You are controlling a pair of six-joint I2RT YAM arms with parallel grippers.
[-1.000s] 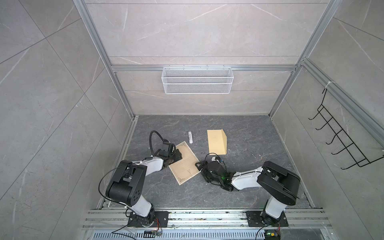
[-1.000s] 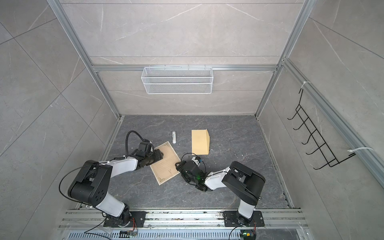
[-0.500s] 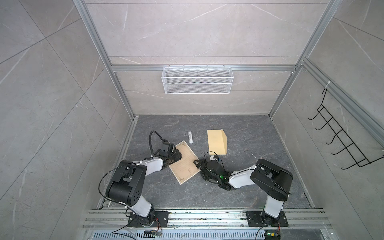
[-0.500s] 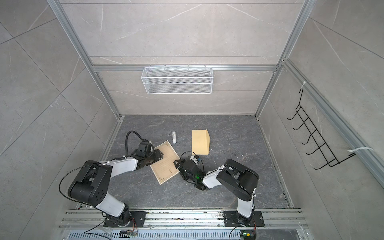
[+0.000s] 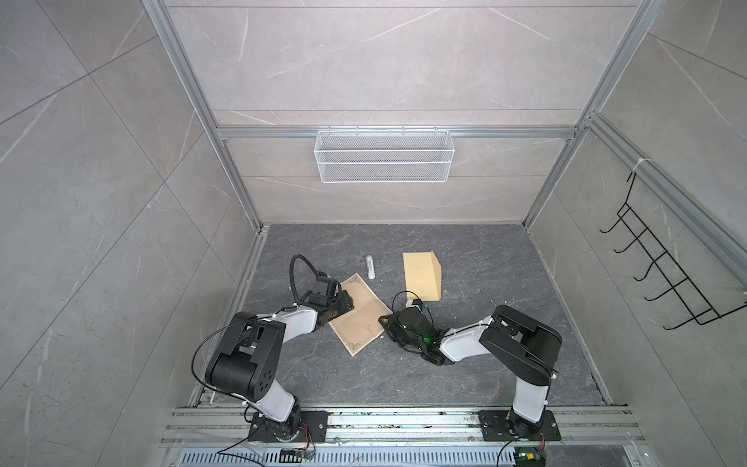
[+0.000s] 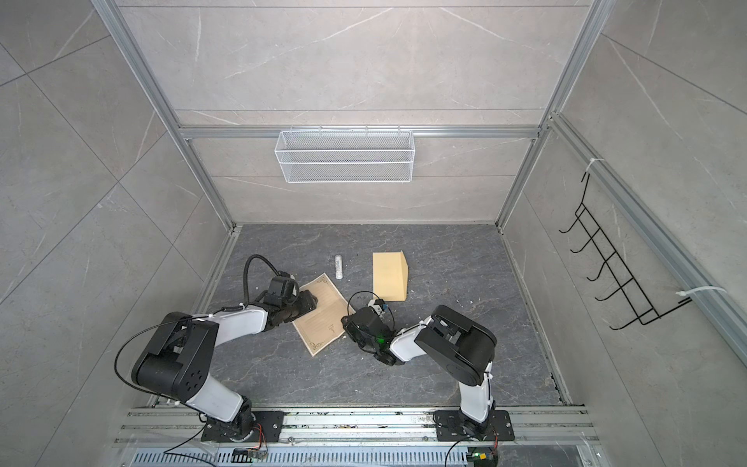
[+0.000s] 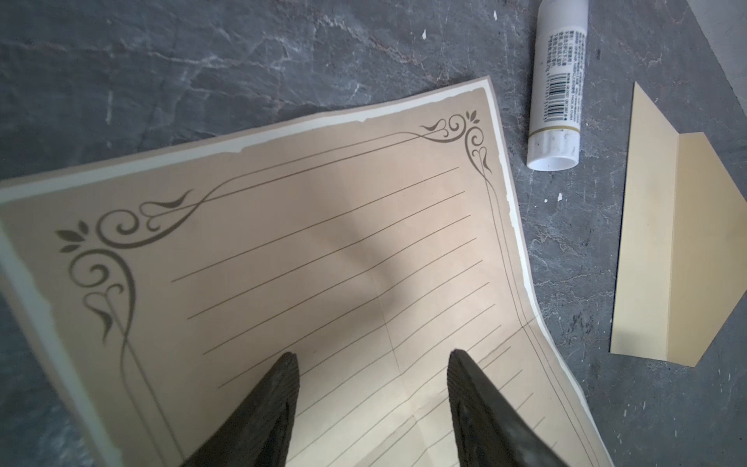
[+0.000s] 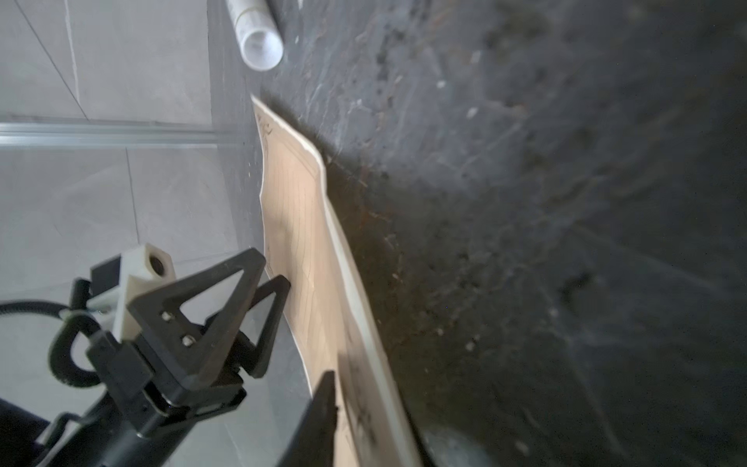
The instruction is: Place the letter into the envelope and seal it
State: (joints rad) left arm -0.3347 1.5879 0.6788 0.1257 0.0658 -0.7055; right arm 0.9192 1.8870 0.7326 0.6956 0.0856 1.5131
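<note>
With the letter (image 5: 357,313) lying near the desk's (image 5: 505,364) middle and the envelope (image 5: 420,277) apart toward the back edge, the spread left claw (image 7: 374,360) should pin it while the right claw (image 5: 384,320), seemingly pinching its raised edge, lifts slowly.

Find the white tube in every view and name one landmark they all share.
In a top view: white tube lies mid-floor, left of the envelope.
In a top view: same spot, between both papers' far ends.
Left wrist: just past the flourished corner.
Right wrist: open end showing, partly cropped.
Shared landmark: the letter, whose corner nearly meets it.
</note>
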